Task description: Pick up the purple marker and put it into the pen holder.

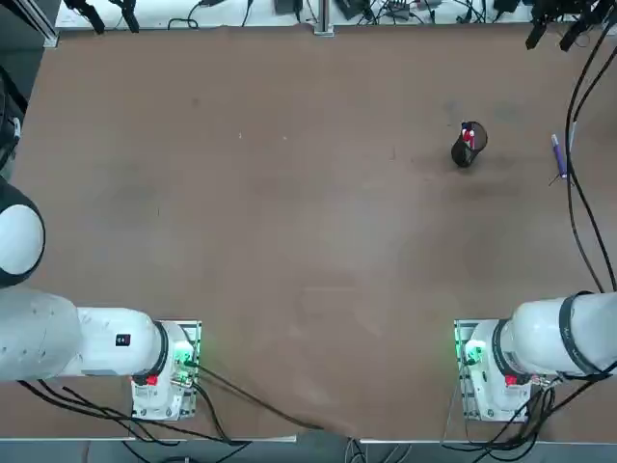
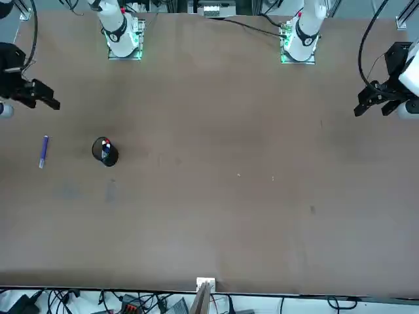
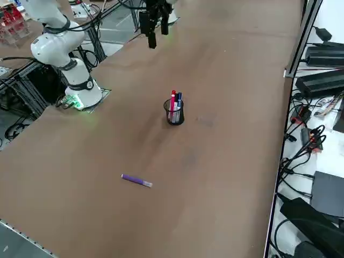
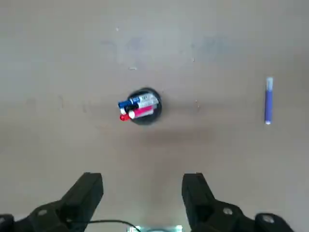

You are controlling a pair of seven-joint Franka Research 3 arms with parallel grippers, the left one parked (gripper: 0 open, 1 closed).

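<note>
Purple marker (image 3: 137, 180) observed lying on desk (image 3: 226, 161), apart from upright pen holder (image 3: 174, 114), in which several markers (image 3: 176, 102) are held. Right gripper (image 4: 142, 191) positioned above desk; jaws spread open, nothing gripped.
</note>
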